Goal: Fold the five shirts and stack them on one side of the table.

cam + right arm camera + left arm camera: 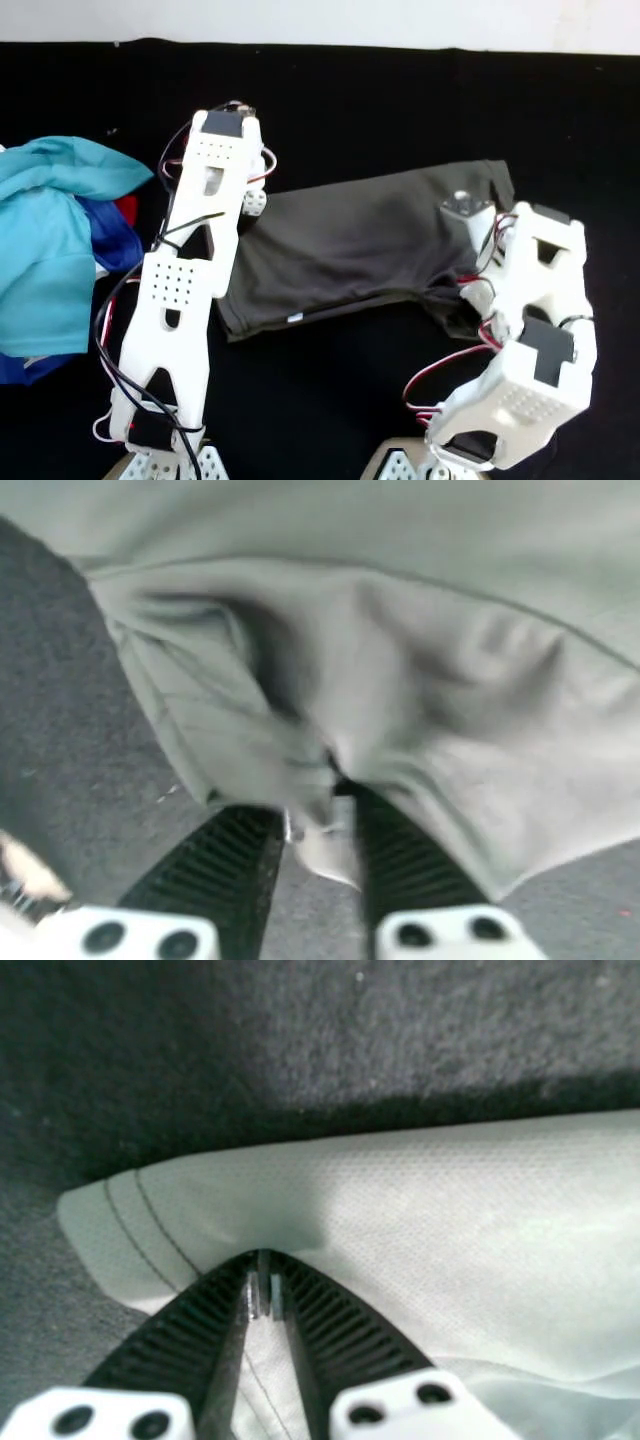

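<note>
A dark grey shirt (360, 245) lies spread across the middle of the black table (330, 400). My left gripper (254, 203) is at the shirt's far left corner. In the left wrist view, this gripper (262, 1288) is shut on the shirt (450, 1230) at its stitched hem, close to the corner. My right gripper (462, 290) sits at the shirt's near right edge. In the right wrist view, it (320, 815) is closing on a bunched fold of the shirt (420, 650), and the fabric puckers around the pinch.
A loose pile of shirts lies at the table's left edge: a teal one (50, 240) on top, with a blue one (112, 235) and a bit of red (126, 208) under it. Bare black cloth (380, 100) stretches behind the grey shirt.
</note>
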{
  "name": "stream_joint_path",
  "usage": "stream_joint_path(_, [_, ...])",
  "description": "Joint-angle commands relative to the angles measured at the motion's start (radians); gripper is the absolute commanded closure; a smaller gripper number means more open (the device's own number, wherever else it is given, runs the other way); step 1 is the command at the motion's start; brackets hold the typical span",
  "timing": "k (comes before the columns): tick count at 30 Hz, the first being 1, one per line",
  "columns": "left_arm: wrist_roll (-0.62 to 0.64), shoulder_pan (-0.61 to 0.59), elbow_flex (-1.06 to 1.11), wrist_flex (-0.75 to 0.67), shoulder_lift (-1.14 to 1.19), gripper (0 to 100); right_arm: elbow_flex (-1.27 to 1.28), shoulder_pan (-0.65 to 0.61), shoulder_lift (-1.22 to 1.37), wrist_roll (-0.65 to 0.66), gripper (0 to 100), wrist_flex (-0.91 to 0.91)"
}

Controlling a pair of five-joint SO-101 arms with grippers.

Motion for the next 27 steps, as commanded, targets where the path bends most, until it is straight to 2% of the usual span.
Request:
stream_joint_path(1, [0.005,0.013,-0.021,-0.012,0.005,99,-0.117,0.005,-0.004,-0.011,99.5,0.096])
stream_joint_path(7, [0.005,0.013,-0.021,-0.012,0.005,99,-0.298,0.005,-0.002,-0.015,99.3,0.171])
stream_joint_path(13, [0.005,0.012,-0.021,-0.012,0.005,99,-0.460,-0.022,0.019,-0.095,99.3,0.162])
stream_joint_path(18, [0.005,0.012,-0.021,-0.014,0.005,99,-0.627,-0.076,0.151,-0.107,99.3,0.162])
stream_joint_path(21, [0.005,0.012,-0.021,-0.014,0.005,99,-0.771,-0.108,0.266,-0.192,98.3,0.166])
stream_joint_path(23, [0.005,0.012,-0.021,-0.014,0.005,99,-0.862,-0.122,0.332,-0.250,92.6,0.173])
stream_joint_path(27, [0.005,0.012,-0.021,-0.014,0.005,99,-1.015,-0.127,0.438,-0.407,74.5,0.162])
